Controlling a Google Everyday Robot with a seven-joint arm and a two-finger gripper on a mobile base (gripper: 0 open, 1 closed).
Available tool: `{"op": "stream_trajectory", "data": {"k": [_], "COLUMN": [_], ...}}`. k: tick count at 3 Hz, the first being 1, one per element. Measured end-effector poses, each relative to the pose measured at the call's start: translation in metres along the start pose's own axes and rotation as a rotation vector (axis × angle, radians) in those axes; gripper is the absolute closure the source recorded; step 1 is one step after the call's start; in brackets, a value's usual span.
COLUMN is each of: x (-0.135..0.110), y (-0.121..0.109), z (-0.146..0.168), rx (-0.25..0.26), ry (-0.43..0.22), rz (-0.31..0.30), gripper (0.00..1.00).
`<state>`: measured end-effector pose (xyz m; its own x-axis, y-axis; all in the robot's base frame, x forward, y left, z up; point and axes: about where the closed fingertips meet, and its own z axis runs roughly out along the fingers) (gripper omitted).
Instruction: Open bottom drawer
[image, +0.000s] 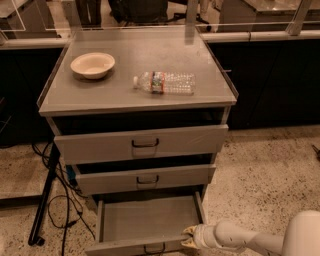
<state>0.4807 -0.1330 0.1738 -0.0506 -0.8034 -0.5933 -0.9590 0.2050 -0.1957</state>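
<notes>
Dim, warm overhead light, with faint glare on the cabinet top (125, 87). The gripper (188, 238), at the right front corner of the bottom drawer (145, 220), is softly lit.

Smooth gripper (188, 237) at matt metal bottom drawer (147, 220)
</notes>
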Motion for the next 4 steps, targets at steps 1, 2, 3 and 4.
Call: {"op": "stream_trajectory", "data": {"k": [1, 2, 3, 4], "x": [0.0, 0.0, 0.0, -0.0001], "y": [0.0, 0.0, 0.0, 0.0001], "z": [0.0, 0.0, 0.0, 0.0001], "rx": [0.0, 0.0, 0.0, 0.0], "ry": [0.0, 0.0, 0.0, 0.0], "rz": [0.0, 0.0, 0.0, 0.0], "gripper": [0.57, 0.34, 0.11, 0.0]}}
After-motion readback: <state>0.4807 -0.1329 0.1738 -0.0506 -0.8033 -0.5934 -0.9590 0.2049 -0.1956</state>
